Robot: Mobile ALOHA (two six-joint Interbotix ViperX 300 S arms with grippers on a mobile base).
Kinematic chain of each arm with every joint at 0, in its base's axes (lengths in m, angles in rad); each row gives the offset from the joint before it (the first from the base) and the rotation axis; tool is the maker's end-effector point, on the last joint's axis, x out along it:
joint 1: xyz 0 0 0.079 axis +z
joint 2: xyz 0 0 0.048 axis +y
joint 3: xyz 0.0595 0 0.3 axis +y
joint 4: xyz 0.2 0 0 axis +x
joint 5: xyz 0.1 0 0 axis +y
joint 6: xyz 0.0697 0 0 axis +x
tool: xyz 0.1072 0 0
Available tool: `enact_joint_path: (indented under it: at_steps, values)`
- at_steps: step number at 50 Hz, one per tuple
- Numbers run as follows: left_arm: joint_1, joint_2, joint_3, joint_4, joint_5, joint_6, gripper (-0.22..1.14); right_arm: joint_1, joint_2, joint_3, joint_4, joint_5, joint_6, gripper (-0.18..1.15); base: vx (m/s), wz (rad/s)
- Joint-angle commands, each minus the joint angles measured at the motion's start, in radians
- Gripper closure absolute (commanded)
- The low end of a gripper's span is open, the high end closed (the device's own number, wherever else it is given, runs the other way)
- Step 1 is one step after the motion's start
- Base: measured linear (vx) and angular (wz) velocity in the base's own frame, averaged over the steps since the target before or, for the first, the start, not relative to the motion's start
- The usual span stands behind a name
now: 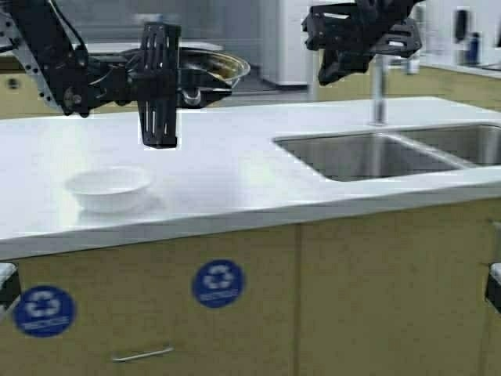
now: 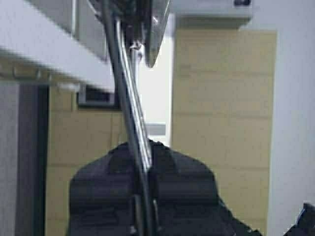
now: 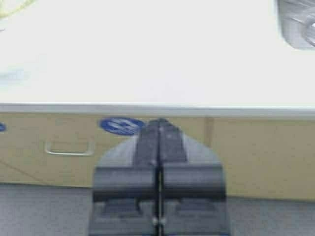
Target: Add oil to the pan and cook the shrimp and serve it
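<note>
Left gripper (image 1: 184, 86) is clamped on the short silver handle of the small round metal-rimmed frying pan (image 1: 215, 70) — held up in the air, above and behind the white shallow bowl (image 1: 109, 188) on the white countertop (image 1: 235, 172). Handle's long axis runs back along the left arm. Serve target, I'd judge, is that bowl: lower and nearer the robot than the pan, left arm nearer. Right gripper (image 1: 356, 47) idle high over the steel sink (image 1: 376, 153), fingers (image 3: 158, 142) pressed together, empty. Count: 1 pan, 1 bowl, 1 sink. Shrimp, oil jug not visible.
</note>
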Motion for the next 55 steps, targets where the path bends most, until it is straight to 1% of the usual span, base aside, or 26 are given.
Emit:
enact_joint_path:
  at_steps: [1,10,23,28,31,36,44,55]
  values:
    - [-0.008,-0.061,-0.011,0.006,-0.005,0.015,0.87,0.002,-0.020,-0.014,-0.002,-0.003,0.005,0.91,0.09,0.48]
    - [-0.008,-0.063,0.000,0.025,0.055,0.025,0.87,0.002,-0.023,-0.008,0.000,-0.003,0.006,0.91,0.08,0.40]
    - [-0.008,-0.089,0.044,0.021,0.126,0.049,0.87,0.002,-0.028,-0.011,0.002,-0.003,0.008,0.91,0.04,0.24]
    - [-0.008,-0.110,0.043,0.018,0.204,0.143,0.87,0.002,-0.028,-0.008,0.002,-0.003,0.008,0.91,0.02,0.15]
    - [-0.008,-0.129,0.034,0.015,0.290,0.190,0.87,0.002,-0.028,-0.006,0.002,-0.003,0.008,0.91,0.02,0.14]
    - [-0.008,-0.149,0.018,0.018,0.407,0.222,0.87,0.002,-0.028,0.000,0.002,-0.003,0.008,0.91,0.02,0.13]
    - [-0.008,-0.155,-0.017,0.029,0.517,0.268,0.87,0.002,-0.028,0.000,0.002,-0.008,0.006,0.91,0.02,0.12]
    - [-0.008,-0.152,-0.055,0.092,0.643,0.311,0.87,0.002,-0.026,-0.003,0.002,-0.009,0.006,0.91,0.02,0.10]
